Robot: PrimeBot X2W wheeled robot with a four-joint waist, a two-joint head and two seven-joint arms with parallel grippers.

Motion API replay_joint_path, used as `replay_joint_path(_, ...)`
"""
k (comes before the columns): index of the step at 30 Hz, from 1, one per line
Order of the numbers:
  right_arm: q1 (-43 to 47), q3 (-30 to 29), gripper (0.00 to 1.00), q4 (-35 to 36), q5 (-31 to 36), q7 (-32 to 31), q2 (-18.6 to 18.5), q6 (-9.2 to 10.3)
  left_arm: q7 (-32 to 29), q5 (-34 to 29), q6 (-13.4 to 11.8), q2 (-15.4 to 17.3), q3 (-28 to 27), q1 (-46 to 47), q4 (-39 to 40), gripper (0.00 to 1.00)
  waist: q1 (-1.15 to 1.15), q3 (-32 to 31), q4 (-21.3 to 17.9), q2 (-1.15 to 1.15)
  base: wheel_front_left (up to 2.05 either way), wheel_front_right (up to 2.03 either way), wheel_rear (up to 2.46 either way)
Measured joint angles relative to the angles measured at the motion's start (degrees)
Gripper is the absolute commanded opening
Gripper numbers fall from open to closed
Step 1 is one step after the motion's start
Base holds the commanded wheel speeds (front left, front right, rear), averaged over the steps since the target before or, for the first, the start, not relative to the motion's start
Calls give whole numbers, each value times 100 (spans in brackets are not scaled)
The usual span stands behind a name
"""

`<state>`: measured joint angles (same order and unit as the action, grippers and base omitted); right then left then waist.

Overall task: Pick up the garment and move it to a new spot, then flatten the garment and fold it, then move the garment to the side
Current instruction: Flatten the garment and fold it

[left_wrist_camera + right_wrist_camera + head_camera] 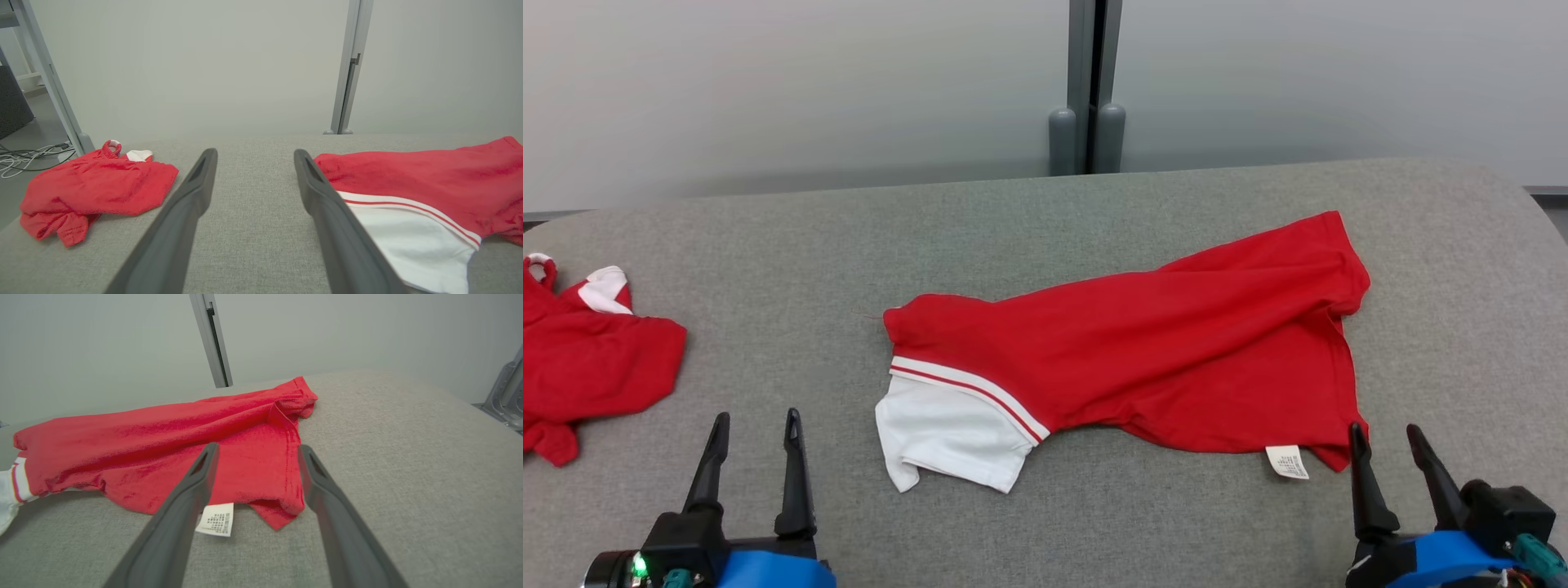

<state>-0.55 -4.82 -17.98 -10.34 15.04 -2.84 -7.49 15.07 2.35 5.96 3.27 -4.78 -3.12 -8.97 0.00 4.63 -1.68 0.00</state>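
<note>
A red garment (1168, 343) with a white striped sleeve (947, 433) lies loosely spread and wrinkled across the middle and right of the grey padded table (1045, 237); a white care label (1287, 461) pokes out at its near edge. In the left wrist view the garment (425, 175) lies right of the fingers. My left gripper (754, 431) stands open at the lower left, a little left of the sleeve, holding nothing. My right gripper (1384, 441) is open at the lower right, its tips at the garment's near right corner (282, 514), apart from the cloth.
A second red garment with white trim (588, 359) lies crumpled at the table's far left edge, seen also in the left wrist view (94, 188). A grey post (1088, 90) stands behind the table against a pale wall. Cables (24, 157) lie on the floor at left.
</note>
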Motion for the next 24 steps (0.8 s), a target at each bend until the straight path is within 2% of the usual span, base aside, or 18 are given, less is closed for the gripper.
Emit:
replay_joint_path(4,-353,-171,100,-294,208,0,0,0,1,9,66,54,215,298,-309,100,0,147,-110,0,0,0,0)
replay_joint_path(10,-735,-242,100,-933,419,0,0,0,0,137,115,180,601,729,-1205,100,0,378,-239,1,0,0,0)
replay_joint_path(17,-1170,-127,100,-1568,415,0,2,0,-1,495,125,374,966,1176,-2069,100,1,675,-358,2,0,0,0)
replay_joint_path(24,-1349,7,100,-1850,291,0,2,0,0,789,147,446,1429,1401,-2631,100,0,798,-415,2,0,0,0)
